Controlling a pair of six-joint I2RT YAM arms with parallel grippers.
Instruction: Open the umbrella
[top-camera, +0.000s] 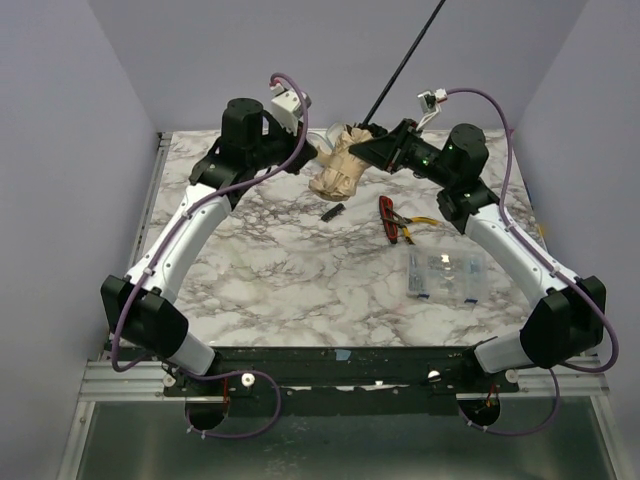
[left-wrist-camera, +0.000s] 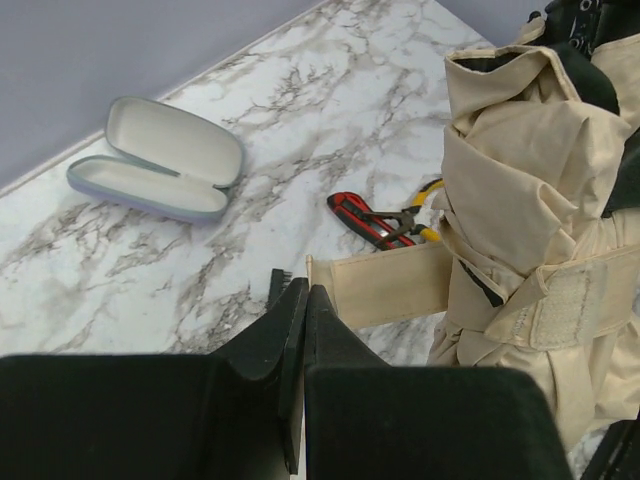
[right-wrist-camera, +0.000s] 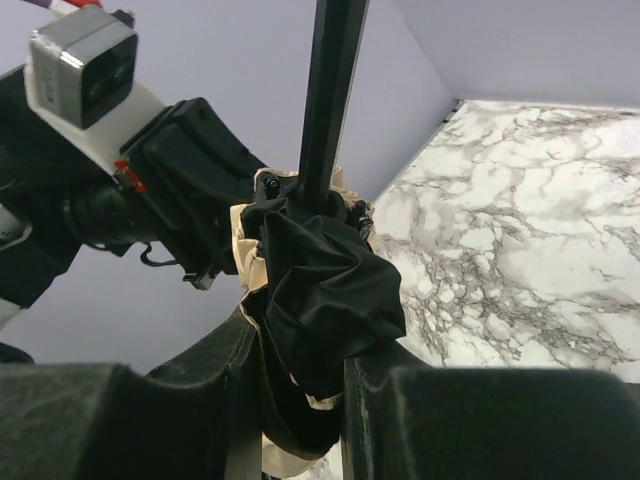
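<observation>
Left wrist view: the left gripper (left-wrist-camera: 303, 295) is closed, apparently pinching the strap (left-wrist-camera: 385, 285) of the umbrella (left-wrist-camera: 530, 190), which the right gripper (right-wrist-camera: 300, 390) clamps aloft beyond the pliers (left-wrist-camera: 375, 220). Unfastening looks like the step in hand; next, the strap needs letting go.

Marble-look table (top-camera: 300, 300) w/ pale lavender walls (top-camera: 60, 100) on 3 sides
</observation>
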